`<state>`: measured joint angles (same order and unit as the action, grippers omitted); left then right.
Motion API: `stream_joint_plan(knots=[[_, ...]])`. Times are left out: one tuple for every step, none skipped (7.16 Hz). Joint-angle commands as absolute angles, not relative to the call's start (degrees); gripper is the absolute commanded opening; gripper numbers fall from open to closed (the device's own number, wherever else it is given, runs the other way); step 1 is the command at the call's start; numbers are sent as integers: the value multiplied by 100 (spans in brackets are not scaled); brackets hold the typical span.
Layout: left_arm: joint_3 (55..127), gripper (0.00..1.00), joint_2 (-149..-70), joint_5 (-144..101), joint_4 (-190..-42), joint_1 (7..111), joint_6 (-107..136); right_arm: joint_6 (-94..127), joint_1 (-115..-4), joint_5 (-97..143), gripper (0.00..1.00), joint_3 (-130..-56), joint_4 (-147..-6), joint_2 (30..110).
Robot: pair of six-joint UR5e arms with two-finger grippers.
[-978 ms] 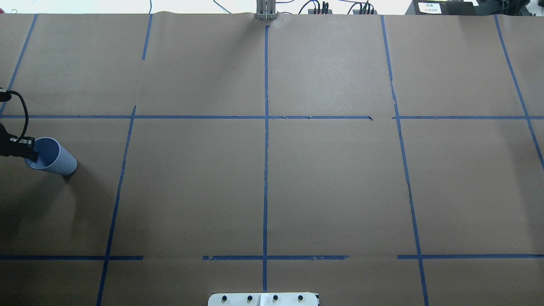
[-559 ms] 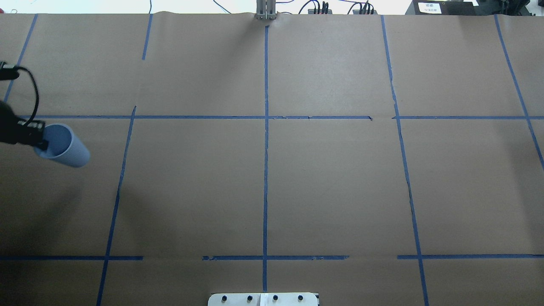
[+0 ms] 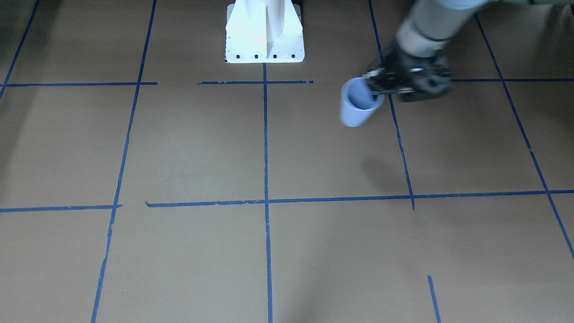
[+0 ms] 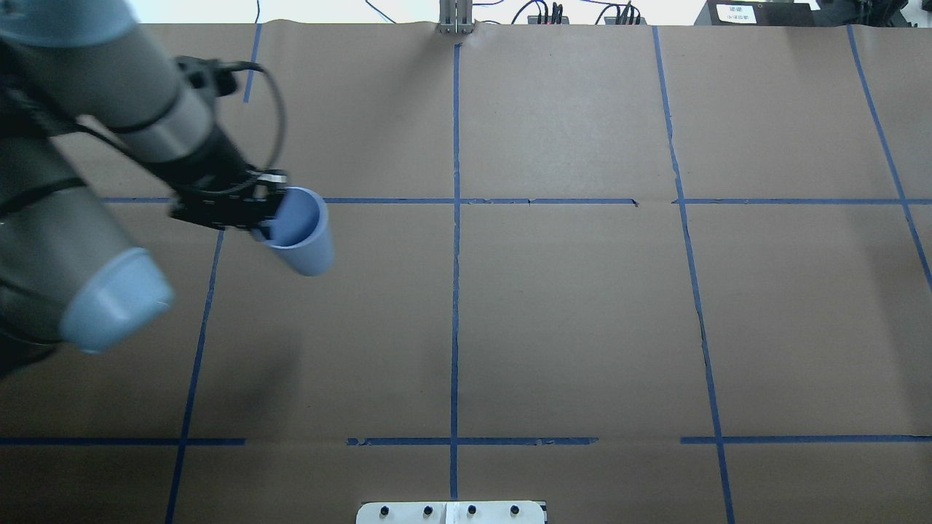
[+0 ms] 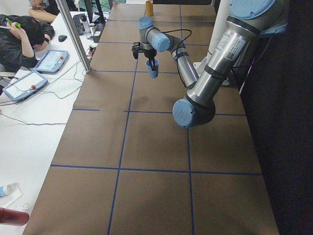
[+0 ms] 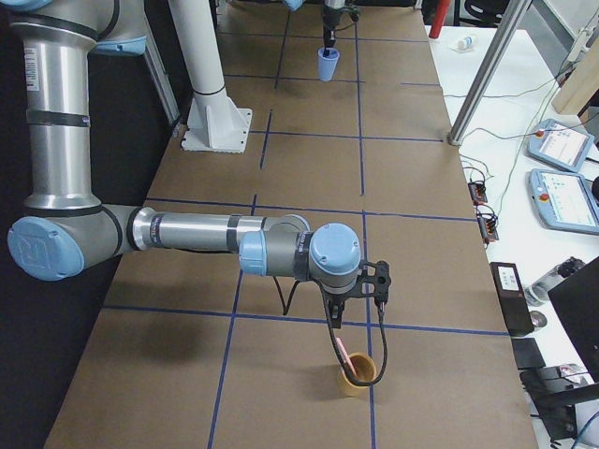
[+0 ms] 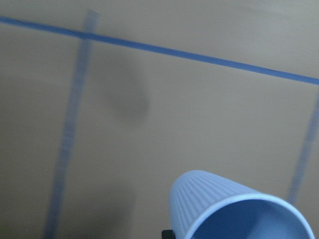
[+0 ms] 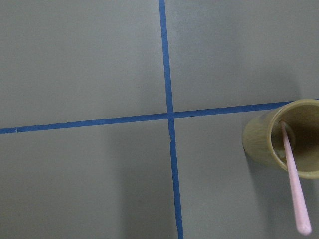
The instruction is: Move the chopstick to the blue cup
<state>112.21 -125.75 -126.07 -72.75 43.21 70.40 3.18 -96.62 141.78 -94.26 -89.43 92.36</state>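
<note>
— Over the left half of the table, what do you have?

— I see the left gripper clamped on the rim of the blue cup, with one finger inside the mouth and the other outside. The cup hangs mouth up, clear of the paper, and in the front-facing view its shadow lies apart from it. My left wrist camera is blurred, and the frame edge cuts off the lower part of the rim.

— And the chopstick?

— The chopstick leans in a tan cup at the table's other end, well apart from the blue cup. The right gripper hangs just above it. It shows only in the side view, small and dark, so I cannot tell whether it is parted or closed, but it is not gripping the stick. My right wrist camera shows no fingers and crops the tan cup's right side.

— The surroundings?

— Brown paper crossed by blue tape lines, ragged in places. A white base plate sits at the robot's foot. Alongside is a white bench with cables and teach pendants, and a person in dark clothes is seated there.
</note>
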Motion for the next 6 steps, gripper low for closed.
stream_joint_plan(knots=[[10044,1,-13531,-11745,-8266,3377,7987,448,-9650,14203,100,-9483,-8947,9220],[9385,1,-13866,-11734,-8436,3375,7998,448,-9650,14160,100,-9536,-8939,9228],[9039,1,-13860,-11725,-8873,3375,7998,448,-9659,14159,100,-9527,-8930,9289],[8792,1,-13860,-11725,-9147,3366,7998,440,-9650,14159,100,-9536,-8930,9281],[8737,1,-13852,-11725,-9158,3358,7989,457,-9650,14211,100,-9545,-8930,9273],[8736,6,-13834,-11725,-9167,3305,7981,457,-9659,14195,100,-9545,-8938,9229]])
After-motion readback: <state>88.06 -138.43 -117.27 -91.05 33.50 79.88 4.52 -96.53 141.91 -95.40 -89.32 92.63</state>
